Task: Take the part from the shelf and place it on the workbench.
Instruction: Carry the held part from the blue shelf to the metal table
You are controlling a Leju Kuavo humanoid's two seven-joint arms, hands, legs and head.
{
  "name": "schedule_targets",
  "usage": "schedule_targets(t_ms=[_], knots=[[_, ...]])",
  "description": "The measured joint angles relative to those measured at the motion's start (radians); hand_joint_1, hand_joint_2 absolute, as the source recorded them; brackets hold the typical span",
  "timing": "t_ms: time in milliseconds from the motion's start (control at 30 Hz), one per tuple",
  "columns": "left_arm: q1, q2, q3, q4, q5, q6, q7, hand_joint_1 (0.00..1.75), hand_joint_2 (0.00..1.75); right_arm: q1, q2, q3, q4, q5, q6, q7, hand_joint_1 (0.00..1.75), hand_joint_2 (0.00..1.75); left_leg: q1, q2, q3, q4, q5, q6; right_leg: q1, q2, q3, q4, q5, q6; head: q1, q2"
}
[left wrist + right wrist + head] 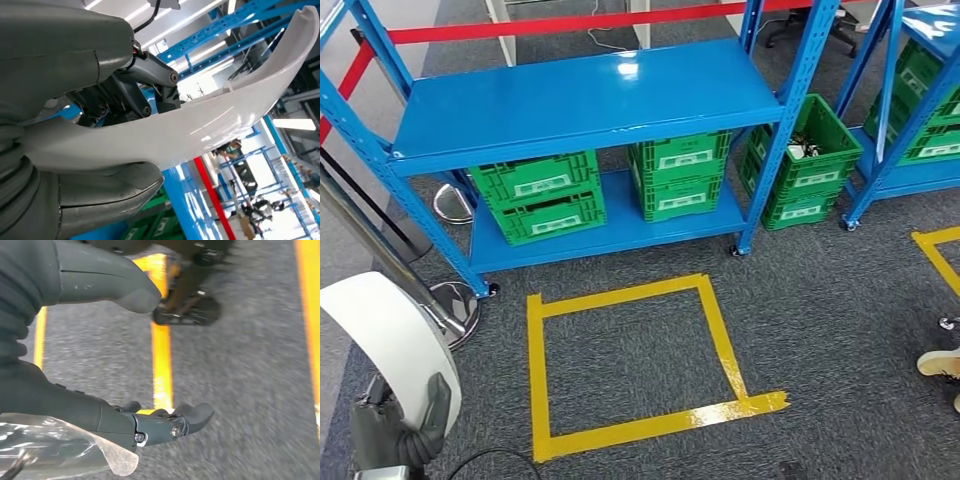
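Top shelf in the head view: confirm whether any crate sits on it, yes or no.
No. The top shelf is a bare blue surface, and the green crates sit on the shelf below it.

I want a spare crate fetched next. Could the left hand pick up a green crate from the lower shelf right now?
Probably not: the left hand already grips the white curved part, so its fingers are occupied; the green crate sits tucked under the blue shelf.

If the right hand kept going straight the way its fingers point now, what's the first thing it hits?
Most likely the grey carpet floor by the yellow tape line; nothing lies between the right hand and the floor, though depth is unclear.
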State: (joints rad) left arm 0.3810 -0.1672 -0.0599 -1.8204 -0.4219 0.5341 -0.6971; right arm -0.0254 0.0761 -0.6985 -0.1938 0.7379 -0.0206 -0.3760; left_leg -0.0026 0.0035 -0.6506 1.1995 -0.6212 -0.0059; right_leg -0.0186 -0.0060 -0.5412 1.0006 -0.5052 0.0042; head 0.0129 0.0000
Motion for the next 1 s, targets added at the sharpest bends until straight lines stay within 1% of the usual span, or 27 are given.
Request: schedule_targets(t_ms=[33, 67, 100, 133, 167, 200, 233, 267, 300, 367, 400, 433, 467, 500, 533, 567, 600, 633, 667, 700, 767, 800, 833, 867, 900, 933, 1000], knots=[[0.002, -0.002, 0.004, 0.0, -0.004, -0.007, 0.0, 1.75, 1.75, -0.004, 0.0, -0.008, 0.0, -0.008, 0.008, -0.02, 0.0, 1.75, 0.001, 0.0, -0.002, 0.055, -0.028, -0.002, 0.001, -0.001, -0.016, 0.003, 0.011, 0.0, -0.001, 0.0], [0.003, -0.004, 0.008, 0.0, -0.007, -0.012, 0.0, 1.75, 1.75, -0.009, 0.0, -0.018, 0.0, -0.019, 0.019, -0.039, 0.0, 1.75, 0.002, 0.0, 0.005, 0.087, -0.03, -0.002, 0.001, -0.002, -0.032, 0.006, 0.021, 0.0, -0.001, 0.0], [0.003, -0.007, 0.012, 0.0, -0.009, -0.016, 0.0, 1.75, 1.75, -0.013, 0.0, -0.028, 0.0, -0.031, 0.03, -0.055, 0.0, 1.75, 0.002, 0.0, 0.025, 0.089, -0.01, -0.001, 0.002, -0.002, -0.048, 0.01, 0.031, 0.0, -0.001, 0.0], [0.004, -0.01, 0.016, 0.0, -0.012, -0.021, 0.0, 1.75, 1.75, -0.018, 0.001, -0.04, 0.0, -0.042, 0.045, -0.072, 0.0, 1.75, 0.001, 0.0, 0.06, 0.055, 0.022, 0.003, 0.002, -0.003, -0.064, 0.013, 0.041, 0.0, -0.001, 0.0], [0.004, -0.012, 0.019, 0.0, -0.015, -0.025, 0.0, 1.75, 1.75, -0.025, 0.003, -0.05, -0.001, -0.051, 0.061, -0.089, 0.0, 1.75, 0.001, 0.0, 0.108, -0.006, 0.049, 0.008, 0.003, -0.002, -0.077, 0.016, 0.051, 0.002, -0.001, 0.0], [0.003, -0.015, 0.021, 0.0, -0.018, -0.029, 0.0, 1.75, 1.75, -0.032, 0.006, -0.058, -0.002, -0.056, 0.075, -0.104, 0.0, 1.75, -0.001, -0.001, 0.162, -0.086, 0.06, 0.014, 0.005, -0.001, -0.088, 0.018, 0.062, 0.005, -0.001, 0.0], [0.003, -0.017, 0.022, -0.001, -0.021, -0.032, -0.001, 1.75, 1.75, -0.04, 0.01, -0.064, -0.003, -0.06, 0.086, -0.116, 0.0, 1.75, -0.003, -0.001, 0.208, -0.159, 0.058, 0.019, 0.005, 0.0, -0.096, 0.018, 0.073, 0.01, 0.0, 0.0], [0.002, -0.019, 0.023, -0.002, -0.023, -0.035, -0.001, 1.75, 1.75, -0.049, 0.013, -0.069, -0.004, -0.061, 0.092, -0.122, 0.0, 1.75, -0.006, -0.001, 0.236, -0.208, 0.05, 0.023, 0.005, 0.001, -0.099, 0.016, 0.084, 0.016, 0.0, 0.0], [0.002, -0.021, 0.025, -0.003, -0.025, -0.038, -0.002, 1.75, 1.75, -0.055, 0.017, -0.073, -0.006, -0.061, 0.095, -0.123, 0.0, 1.75, -0.009, -0.001, 0.248, -0.235, 0.044, 0.026, 0.004, 0.001, -0.101, 0.012, 0.096, 0.022, -0.001, 0.0], [0.003, -0.025, 0.03, -0.005, -0.029, -0.042, -0.002, 1.75, 1.75, -0.063, 0.021, -0.08, -0.007, -0.057, 0.095, -0.119, 0.0, 1.75, -0.009, -0.001, 0.232, -0.241, 0.066, 0.035, 0.001, 0.001, -0.106, 0.003, 0.107, 0.033, -0.002, 0.0], [0.004, -0.027, 0.032, -0.005, -0.03, -0.043, -0.003, 1.75, 1.75, -0.064, 0.022, -0.083, -0.007, -0.054, 0.094, -0.115, 0.0, 1.75, -0.008, -0.001, 0.219, -0.244, 0.08, 0.042, 0.001, 0.001, -0.112, 0.012, 0.086, 0.037, -0.001, 0.0], [0.004, -0.029, 0.035, -0.006, -0.03, -0.044, -0.003, 1.75, 1.75, -0.064, 0.023, -0.085, -0.007, -0.051, 0.093, -0.11, 0.0, 1.75, -0.005, -0.002, 0.204, -0.246, 0.096, 0.048, 0.001, 0.002, -0.123, 0.037, 0.045, 0.04, 0.001, 0.0], [0.005, -0.031, 0.038, -0.006, -0.03, -0.045, -0.003, 1.75, 1.75, -0.064, 0.024, -0.086, -0.008, -0.048, 0.092, -0.105, 0.0, 1.75, -0.005, -0.003, 0.187, -0.245, 0.109, 0.053, 0.0, 0.003, -0.135, 0.082, -0.013, 0.042, 0.003, 0.0], [0.006, -0.033, 0.04, -0.006, -0.031, -0.045, -0.003, 1.75, 1.75, -0.064, 0.025, -0.087, -0.008, -0.046, 0.09, -0.101, 0.0, 1.75, -0.006, -0.006, 0.169, -0.243, 0.122, 0.056, 0.0, 0.003, -0.146, 0.142, -0.068, 0.043, 0.004, 0.0], [0.007, -0.034, 0.042, -0.006, -0.031, -0.046, -0.003, 1.75, 1.75, -0.064, 0.026, -0.088, -0.008, -0.044, 0.088, -0.097, 0.0, 1.75, -0.007, -0.01, 0.15, -0.239, 0.136, 0.056, 0.0, 0.003, -0.154, 0.207, -0.102, 0.044, 0.004, 0.0], [0.008, -0.035, 0.044, -0.006, -0.031, -0.047, -0.003, 1.75, 1.75, -0.064, 0.026, -0.088, -0.008, -0.042, 0.085, -0.093, 0.0, 1.75, -0.009, -0.014, 0.128, -0.235, 0.15, 0.056, 0.001, 0.003, -0.154, 0.26, -0.108, 0.044, 0.004, 0.0], [0.008, -0.036, 0.045, -0.006, -0.031, -0.047, -0.003, 1.75, 1.75, -0.065, 0.027, -0.088, -0.008, -0.04, 0.083, -0.09, 0.0, 1.75, -0.01, -0.02, 0.105, -0.231, 0.164, 0.055, 0.001, 0.004, -0.141, 0.29, -0.086, 0.044, 0.004, 0.0], [0.008, -0.036, 0.046, -0.006, -0.031, -0.046, -0.003, 1.75, 1.75, -0.065, 0.027, -0.088, -0.008, -0.038, 0.081, -0.087, 0.0, 1.75, -0.01, -0.028, 0.082, -0.226, 0.177, 0.053, 0.002, 0.007, -0.115, 0.287, -0.051, 0.041, 0.004, 0.0], [0.008, -0.036, 0.047, -0.006, -0.031, -0.045, -0.003, 1.75, 1.75, -0.065, 0.027, -0.088, -0.008, -0.036, 0.08, -0.086, 0.0, 1.75, -0.01, -0.036, 0.061, -0.221, 0.189, 0.05, 0.002, 0.018, -0.071, 0.249, -0.022, 0.037, 0.004, 0.0], [0.008, -0.037, 0.047, -0.006, -0.031, -0.044, -0.003, 1.75, 1.75, -0.065, 0.027, -0.088, -0.008, -0.035, 0.079, -0.084, 0.0, 1.75, -0.011, -0.044, 0.044, -0.215, 0.2, 0.046, 0.003, 0.038, -0.005, 0.18, -0.016, 0.032, 0.004, 0.0], [0.006, -0.037, 0.047, -0.007, -0.031, -0.041, -0.003, 1.75, 1.75, -0.064, 0.027, -0.088, -0.009, -0.033, 0.078, -0.083, 0.0, 1.75, -0.014, -0.06, 0.023, -0.203, 0.221, 0.038, 0.003, 0.074, 0.112, 0.015, -0.061, 0.023, 0.003, 0.0], [0.005, -0.036, 0.047, -0.007, -0.03, -0.04, -0.003, 1.75, 1.75, -0.065, 0.029, -0.088, -0.01, -0.032, 0.078, -0.083, 0.0, 1.75, -0.015, -0.068, 0.017, -0.2, 0.231, 0.033, 0.005, 0.08, 0.146, -0.037, -0.083, 0.02, 0.002, 0.0], [0.005, -0.036, 0.047, -0.008, -0.03, -0.038, -0.003, 1.75, 1.75, -0.064, 0.031, -0.088, -0.01, -0.031, 0.078, -0.083, 0.0, 1.75, -0.015, -0.079, 0.012, -0.199, 0.242, 0.028, 0.005, 0.071, 0.153, -0.062, -0.091, 0.015, 0.001, 0.0], [0.005, -0.036, 0.047, -0.008, -0.029, -0.037, -0.003, 1.75, 1.75, -0.064, 0.034, -0.088, -0.01, -0.029, 0.078, -0.082, 0.0, 1.75, -0.014, -0.082, 0.008, -0.198, 0.245, 0.024, 0.005, 0.059, 0.148, -0.059, -0.087, 0.01, 0.001, 0.0], [0.006, -0.036, 0.047, -0.008, -0.029, -0.036, -0.003, 1.75, 1.75, -0.063, 0.036, -0.089, -0.01, -0.028, 0.077, -0.081, 0.0, 1.75, -0.013, -0.075, 0.003, -0.189, 0.232, 0.017, 0.004, 0.044, 0.143, -0.059, -0.081, 0.002, 0.0, 0.0], [0.006, -0.036, 0.046, -0.008, -0.03, -0.034, -0.003, 1.75, 1.75, -0.061, 0.038, -0.089, -0.01, -0.028, 0.077, -0.081, 0.0, 1.75, -0.012, -0.061, -0.005, -0.163, 0.201, 0.011, 0.003, 0.029, 0.138, -0.059, -0.074, -0.004, -0.003, 0.0], [0.005, -0.034, 0.042, -0.008, -0.032, -0.031, -0.003, 1.75, 1.75, -0.058, 0.039, -0.09, -0.01, -0.027, 0.075, -0.08, 0.0, 1.75, -0.006, -0.027, -0.032, -0.055, 0.106, -0.002, 0.004, 0.0, 0.125, -0.058, -0.062, -0.01, -0.007, 0.0]])
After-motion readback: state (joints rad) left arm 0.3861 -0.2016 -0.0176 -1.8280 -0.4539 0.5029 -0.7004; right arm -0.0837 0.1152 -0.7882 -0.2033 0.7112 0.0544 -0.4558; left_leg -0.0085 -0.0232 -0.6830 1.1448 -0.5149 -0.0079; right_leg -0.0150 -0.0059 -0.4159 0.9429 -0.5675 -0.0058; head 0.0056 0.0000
